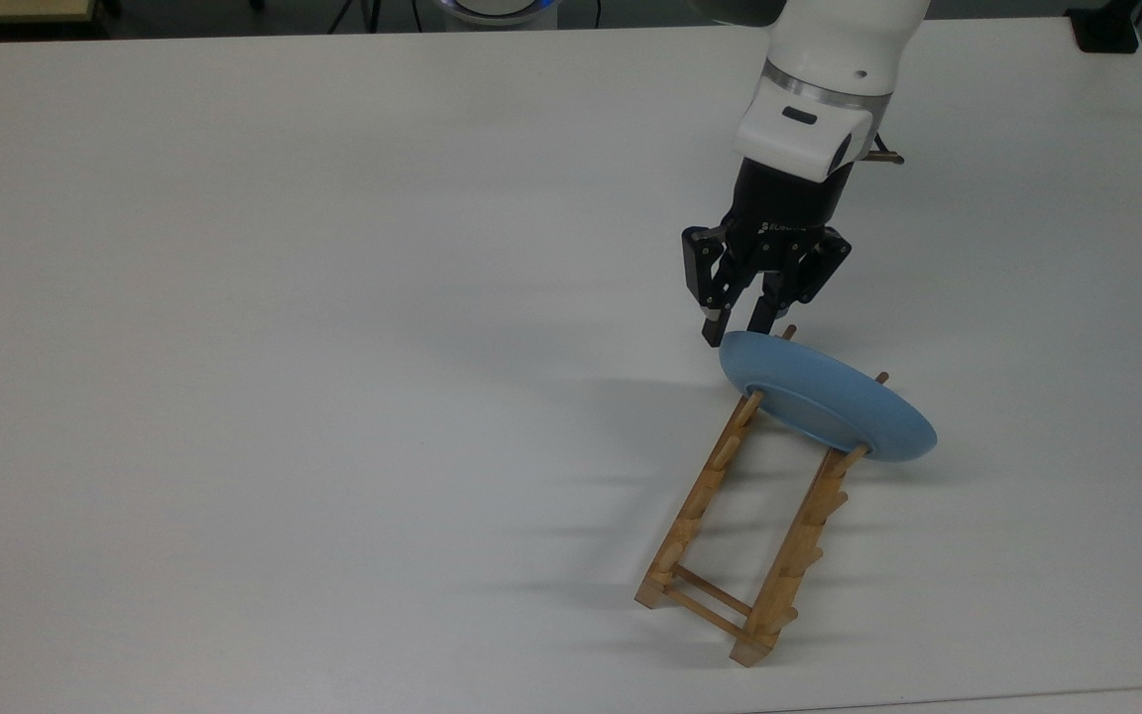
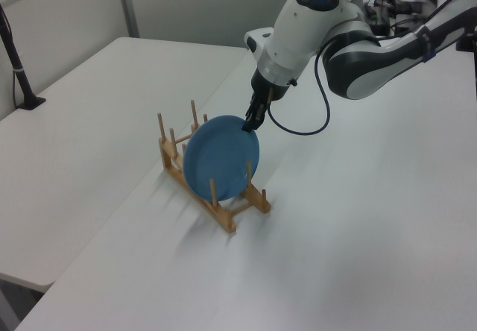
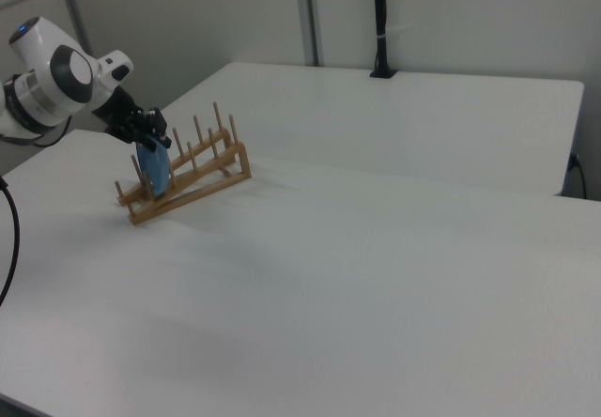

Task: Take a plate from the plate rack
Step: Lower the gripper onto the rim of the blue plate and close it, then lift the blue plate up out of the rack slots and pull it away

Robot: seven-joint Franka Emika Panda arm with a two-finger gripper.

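The light blue plate (image 1: pixel 829 402) stands on edge, leaning between the pegs at the far end of the light-wood plate rack (image 1: pixel 690 516). My gripper (image 1: pixel 736 332) points down at the plate's upper rim, at the end toward the top view's left. It is open, with a narrow gap between the fingers, which sit just at the rim. In the left view the gripper (image 2: pixel 250 122) touches the top edge of the plate (image 2: pixel 221 158) on the rack (image 2: pixel 227 215). The right view shows the gripper (image 3: pixel 150 140) directly over the plate (image 3: pixel 157 169) in the rack (image 3: pixel 202 171).
The rack stands on a white table (image 1: pixel 284 397) with bare surface all round it. A second white table (image 2: pixel 82 122) adjoins on the left view's left, with a black post (image 2: pixel 19 62) on it. A black box (image 1: pixel 1106 30) sits at the top view's far right corner.
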